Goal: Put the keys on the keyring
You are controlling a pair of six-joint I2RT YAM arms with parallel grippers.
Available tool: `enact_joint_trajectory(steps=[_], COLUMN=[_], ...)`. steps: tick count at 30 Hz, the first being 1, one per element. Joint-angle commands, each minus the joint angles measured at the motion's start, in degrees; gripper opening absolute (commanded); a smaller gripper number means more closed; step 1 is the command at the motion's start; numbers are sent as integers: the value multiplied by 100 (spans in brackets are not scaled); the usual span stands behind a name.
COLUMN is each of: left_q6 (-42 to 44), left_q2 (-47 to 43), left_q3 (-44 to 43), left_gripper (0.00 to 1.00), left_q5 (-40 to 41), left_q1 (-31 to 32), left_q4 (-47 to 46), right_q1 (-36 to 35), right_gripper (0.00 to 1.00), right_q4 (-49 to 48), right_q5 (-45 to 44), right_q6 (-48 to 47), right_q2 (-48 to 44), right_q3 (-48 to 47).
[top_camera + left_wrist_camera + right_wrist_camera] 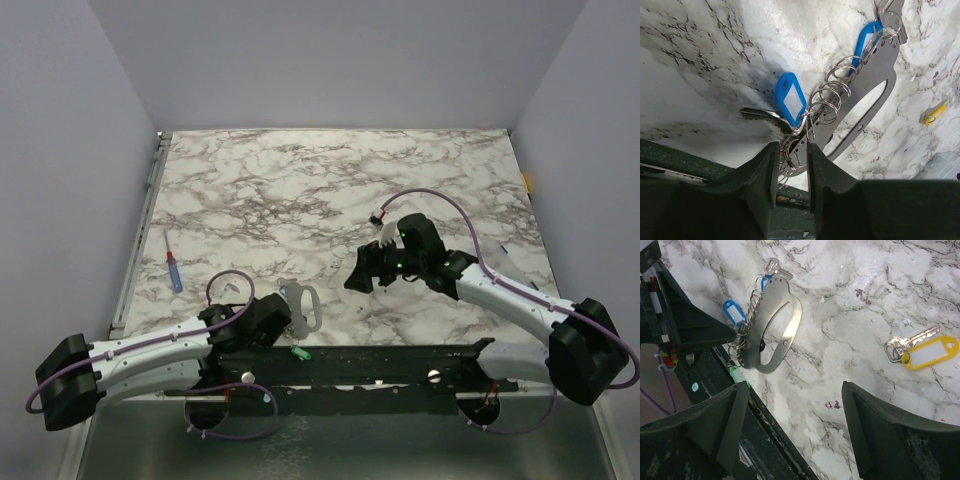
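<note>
Yellow-tagged key [923, 351]: wrist views only

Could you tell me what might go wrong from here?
The left gripper is still part open around the thin wire rings at the end of the keyring; they may slip or twist.
The yellow-tagged key lies flat on the marble; the open right gripper may struggle to lift it.
The green tag lies by the black rail, where a nudge could drop it.

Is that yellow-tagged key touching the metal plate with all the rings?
Apart. The right wrist view shows bare marble between the yellow-tagged key and the metal plate.
</note>
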State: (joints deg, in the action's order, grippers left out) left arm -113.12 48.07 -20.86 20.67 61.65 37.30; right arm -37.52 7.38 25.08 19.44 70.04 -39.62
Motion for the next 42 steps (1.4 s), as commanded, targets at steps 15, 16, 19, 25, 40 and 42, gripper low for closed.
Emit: enact_joint_trajectory(steps=[15, 16, 19, 25, 40, 42], left_q6=[469, 547, 891, 2061, 3356, 3502], left_q2=[384, 379, 341, 304, 477, 485], left_q3=[-290, -354, -592, -1176, -2092, -2261], left_gripper=[0, 0, 0, 0, 0, 0], left_q5=[-40, 23, 298, 882, 743, 578], left_q1=[32, 32, 32, 4, -845, -1076], left_q4=[-296, -294, -319, -599, -854, -880], right_q1=[-27, -25, -26, -23, -23, -27], right_gripper=[84, 84, 84, 84, 83, 83], right_q4=[-30, -22, 35, 64, -1289, -1217], right_q5=[-79, -90, -111, -94, 586, 616], right_q6=[-14, -18, -46, -124, -327, -365], right_q2=[-170, -185, -208, -369, -991, -851], right_q3=[126, 122, 70, -52, 68, -81])
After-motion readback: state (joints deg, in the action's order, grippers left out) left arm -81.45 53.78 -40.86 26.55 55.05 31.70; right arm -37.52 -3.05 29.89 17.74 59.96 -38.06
